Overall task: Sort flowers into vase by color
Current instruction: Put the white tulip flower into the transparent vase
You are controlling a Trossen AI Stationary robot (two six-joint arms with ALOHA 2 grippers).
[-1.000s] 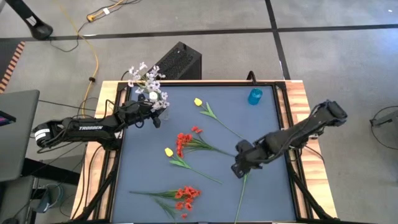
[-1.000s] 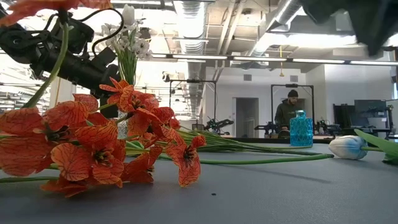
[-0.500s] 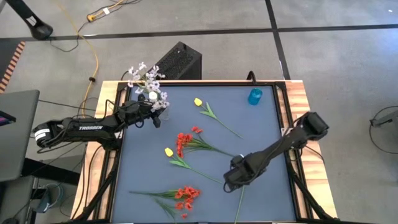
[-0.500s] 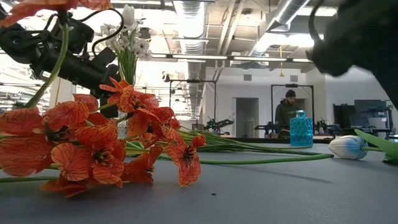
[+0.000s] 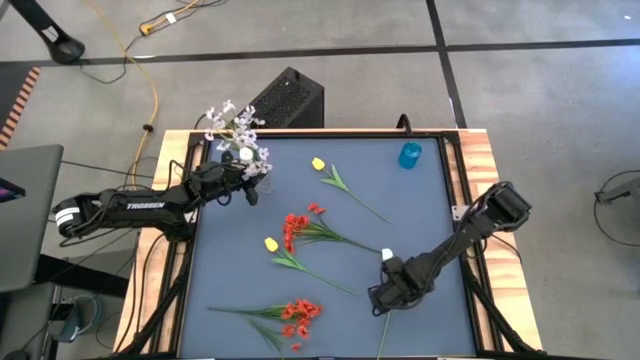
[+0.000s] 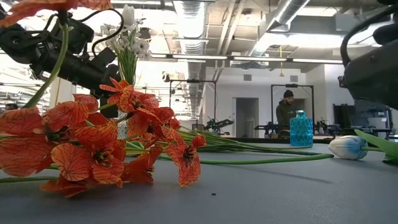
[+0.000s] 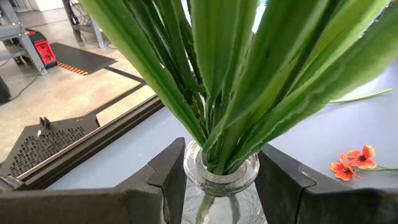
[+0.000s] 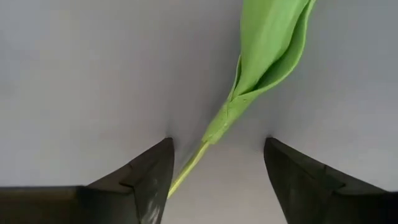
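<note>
Left claw [image 7: 217,186] clamped on glass vase [image 7: 219,180] at far left of desk [image 5: 420,215]. Right claw [image 8: 214,171] open, down astride white tulip [image 5: 387,254] stem; earlier higher, farther off. Red flowers [image 5: 300,228], blue vase [image 5: 410,155] nearby.

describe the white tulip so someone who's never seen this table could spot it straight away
Start on the dark blue mat and go to its near right part, where the right tool hangs open over a green stem. The white tulip lies just beyond that tool, its stem running under it toward the table's near edge. It is the only white bloom lying on the mat; the others are red or yellow.
</note>
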